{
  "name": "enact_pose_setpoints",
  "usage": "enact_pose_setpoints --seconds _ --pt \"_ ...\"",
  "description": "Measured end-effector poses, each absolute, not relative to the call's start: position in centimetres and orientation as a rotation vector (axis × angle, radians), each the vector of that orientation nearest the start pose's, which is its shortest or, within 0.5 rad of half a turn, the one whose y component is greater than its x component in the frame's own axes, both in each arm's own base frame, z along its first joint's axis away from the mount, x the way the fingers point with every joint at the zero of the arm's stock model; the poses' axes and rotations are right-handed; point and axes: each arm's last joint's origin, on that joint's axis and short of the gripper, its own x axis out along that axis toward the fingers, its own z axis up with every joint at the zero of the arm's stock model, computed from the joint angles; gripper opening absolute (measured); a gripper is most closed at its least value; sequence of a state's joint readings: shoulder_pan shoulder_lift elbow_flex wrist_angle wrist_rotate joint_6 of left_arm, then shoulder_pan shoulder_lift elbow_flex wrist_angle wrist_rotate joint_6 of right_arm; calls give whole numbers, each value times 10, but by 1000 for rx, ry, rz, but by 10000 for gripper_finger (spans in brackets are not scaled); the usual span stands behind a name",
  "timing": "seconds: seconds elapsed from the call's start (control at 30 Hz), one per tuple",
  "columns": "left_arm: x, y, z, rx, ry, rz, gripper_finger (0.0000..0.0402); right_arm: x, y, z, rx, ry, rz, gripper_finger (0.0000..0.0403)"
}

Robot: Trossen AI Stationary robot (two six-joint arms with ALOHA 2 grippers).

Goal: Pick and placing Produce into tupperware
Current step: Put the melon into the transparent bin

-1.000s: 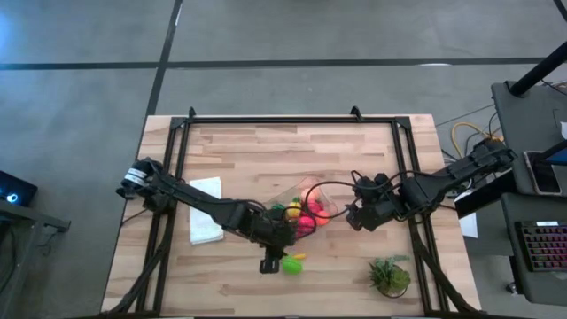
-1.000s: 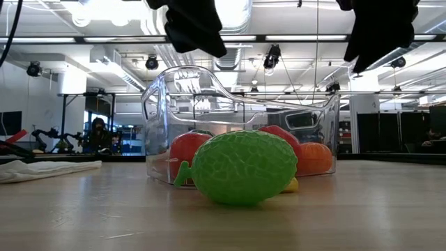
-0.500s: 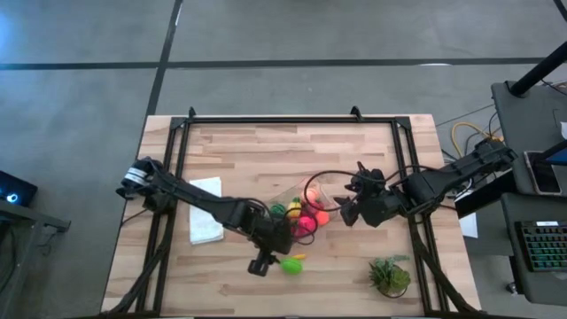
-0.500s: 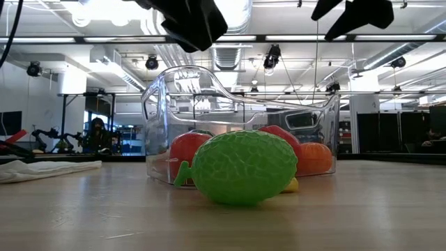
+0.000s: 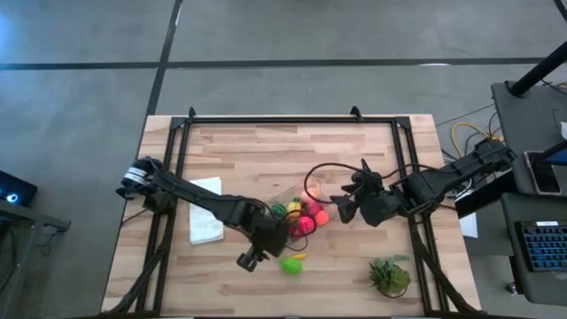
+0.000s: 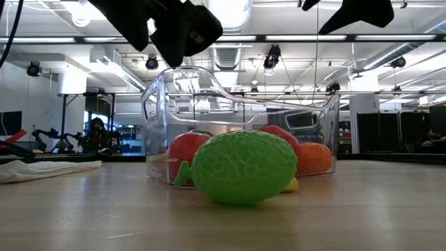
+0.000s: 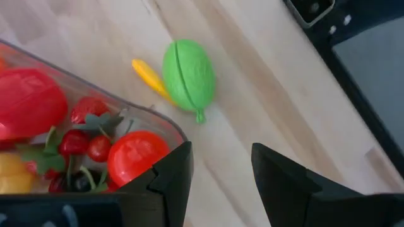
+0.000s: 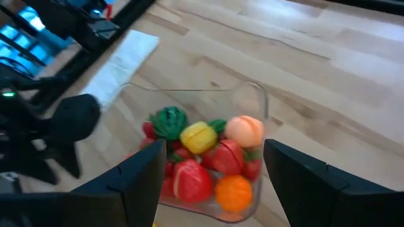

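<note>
So here's my setup: the wooden surface (image 5: pixel 266 155) carries everything, and the clear tupperware (image 5: pixel 306 211) sits near the middle so both my arms can reach it. It's already pretty loaded with produce: tomato (image 7: pixel 134 155), orange (image 8: pixel 233 192), a yellow one (image 8: pixel 198 137), some little red berries (image 7: pixel 88 146).

Two bits are still outside, just beside the tub's near wall: the lime green fruit (image 7: pixel 188 74) and a small yellow piece (image 7: pixel 149 77) touching it. I'd guess those are next.

My left jaws (image 7: pixel 218 167) hover over that corner of the tub, parted a bit with nothing between them, probably lining up for the green one. My right jaws (image 8: pixel 211 170) hang above the tub's other side, spread wider and also empty.

Off to the side there's a white cloth (image 5: pixel 205 221) and a leafy plant tuft (image 5: pixel 390 275), neither in my way.
</note>
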State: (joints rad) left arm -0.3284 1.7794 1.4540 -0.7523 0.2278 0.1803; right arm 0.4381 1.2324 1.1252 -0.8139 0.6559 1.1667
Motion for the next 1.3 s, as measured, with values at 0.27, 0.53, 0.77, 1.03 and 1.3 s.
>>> enact_pose_setpoints --seconds 0.27,0.53,0.77,1.03,1.3 --pt "342 -122 257 243 1107 -573 151 228 88 319 624 497 -549 258" --pt "331 -107 280 269 1079 -333 151 230 88 321 523 511 -509 258" --pt "345 -106 313 221 823 -132 151 225 86 325 370 535 -454 265" --pt "365 -107 312 68 809 45 204 210 77 341 160 538 -394 320" --pt "367 -117 301 9 846 28 273 193 64 351 122 502 -468 358"
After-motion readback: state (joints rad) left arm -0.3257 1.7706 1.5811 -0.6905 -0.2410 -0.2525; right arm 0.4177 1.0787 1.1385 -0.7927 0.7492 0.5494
